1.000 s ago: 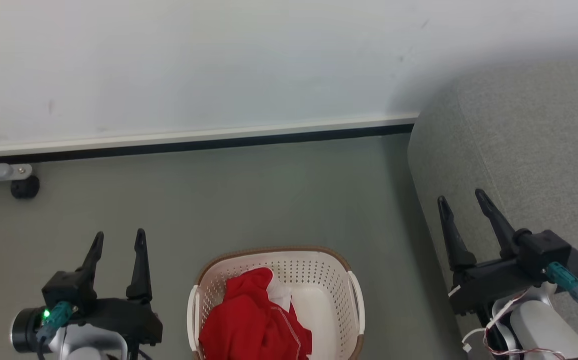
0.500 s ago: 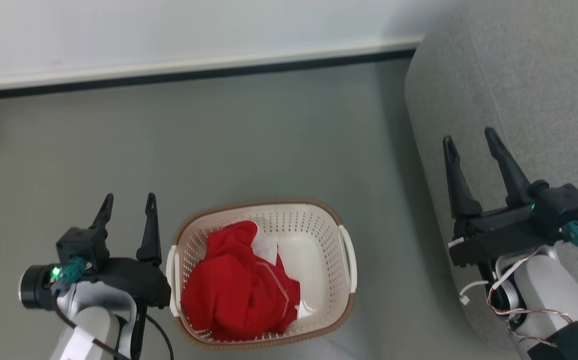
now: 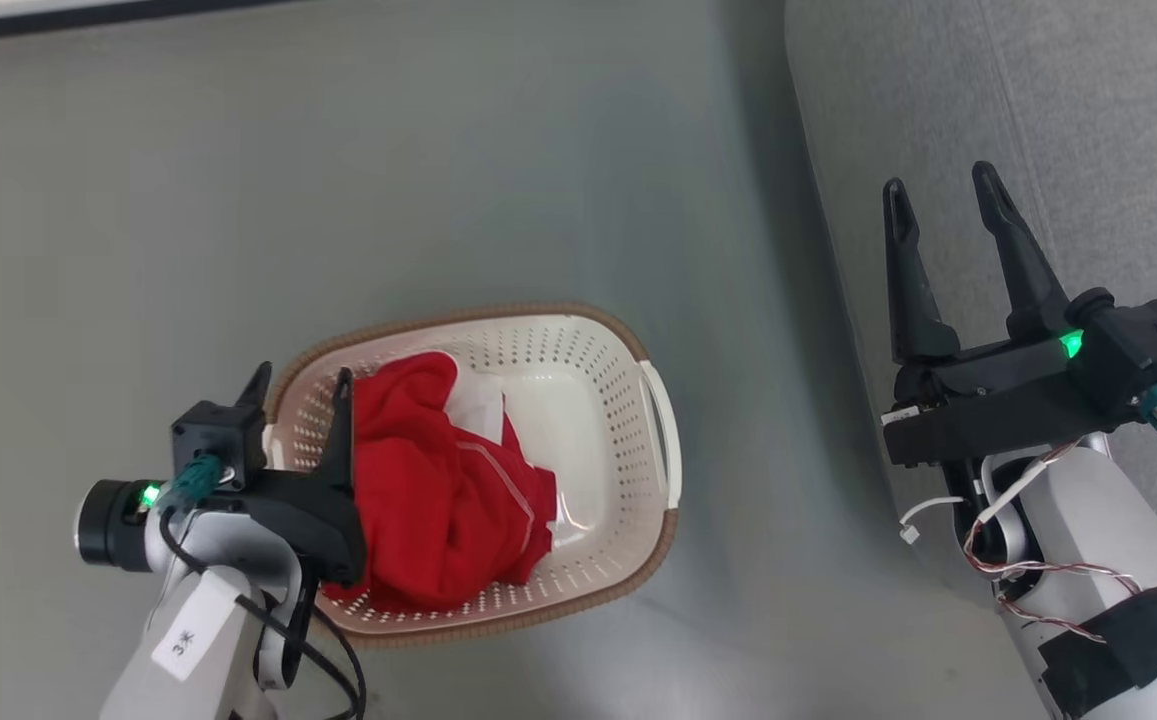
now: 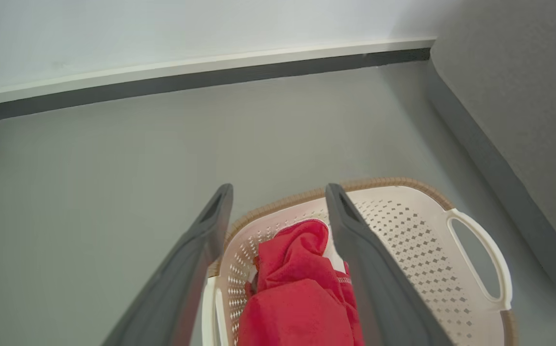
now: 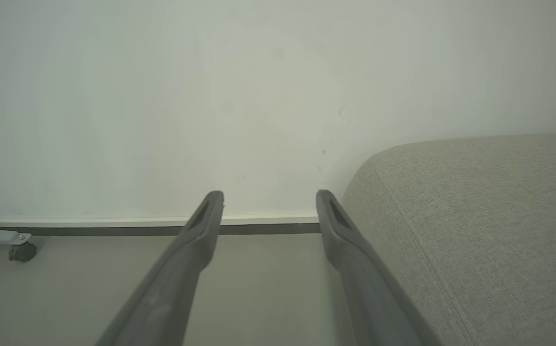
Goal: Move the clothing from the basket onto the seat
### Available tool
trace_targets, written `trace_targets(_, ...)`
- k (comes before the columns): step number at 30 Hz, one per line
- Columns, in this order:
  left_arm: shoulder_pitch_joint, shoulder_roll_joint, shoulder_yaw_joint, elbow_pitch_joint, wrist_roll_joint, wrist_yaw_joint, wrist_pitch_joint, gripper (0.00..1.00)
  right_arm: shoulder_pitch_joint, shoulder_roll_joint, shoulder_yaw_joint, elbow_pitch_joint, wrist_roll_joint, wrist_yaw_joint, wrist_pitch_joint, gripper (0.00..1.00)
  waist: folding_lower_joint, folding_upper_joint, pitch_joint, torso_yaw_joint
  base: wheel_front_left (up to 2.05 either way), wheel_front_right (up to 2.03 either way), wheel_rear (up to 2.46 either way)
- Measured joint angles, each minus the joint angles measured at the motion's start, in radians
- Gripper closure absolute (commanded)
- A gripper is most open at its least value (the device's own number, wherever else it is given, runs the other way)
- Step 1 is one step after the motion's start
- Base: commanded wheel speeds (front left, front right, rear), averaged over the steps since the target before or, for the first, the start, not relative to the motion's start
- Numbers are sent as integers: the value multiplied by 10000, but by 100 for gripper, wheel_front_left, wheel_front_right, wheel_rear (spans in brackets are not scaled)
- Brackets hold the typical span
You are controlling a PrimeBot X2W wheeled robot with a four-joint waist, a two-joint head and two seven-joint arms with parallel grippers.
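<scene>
Bright even light, soft shadows, sharp focus

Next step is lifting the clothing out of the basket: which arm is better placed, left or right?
Left. The left gripper hangs open over the left edge of the basket, its fingers framing the red clothing in its wrist view. The right gripper, also open, is over the seat, apart from the basket.

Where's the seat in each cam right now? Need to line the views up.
Head view: seat runs down the right side, right of the basket.
Left wrist view: seat at upper right, beyond the basket.
Right wrist view: seat at lower right, its rounded corner against the wall.
Shared landmark: dark baseboard strip, at the top-left corner in head, across the upper part in left wrist, at mid-height in right wrist.
</scene>
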State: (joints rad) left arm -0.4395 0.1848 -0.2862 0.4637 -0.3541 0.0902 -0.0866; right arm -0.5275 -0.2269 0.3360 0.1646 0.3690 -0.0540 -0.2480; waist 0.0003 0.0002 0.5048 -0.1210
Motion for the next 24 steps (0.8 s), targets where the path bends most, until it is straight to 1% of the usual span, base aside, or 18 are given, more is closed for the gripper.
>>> trace_targets(5,-298,-15,-230,518,117,-213,205,0,-252,130,6,-6,0,-2,-2,0,0,0,543,-270,0,0,0)
trace_targets(7,-420,-13,-320,711,136,-221,303,0,-358,196,19,0,0,0,-2,0,-1,0,733,-385,0,0,0)
trace_targets(11,-624,-17,-575,1112,401,-433,477,0,-418,297,35,25,0,0,-8,0,-1,0,1068,-614,0,0,0)
trace_targets(17,-868,-29,-802,1804,408,-732,823,0,-577,516,100,52,0,0,-12,0,-2,0,1471,-933,0,0,0)
trace_targets(24,-1142,21,-943,2673,516,-817,1392,0,-627,721,167,128,0,13,-13,0,-3,0,1877,-1255,0,0,0)
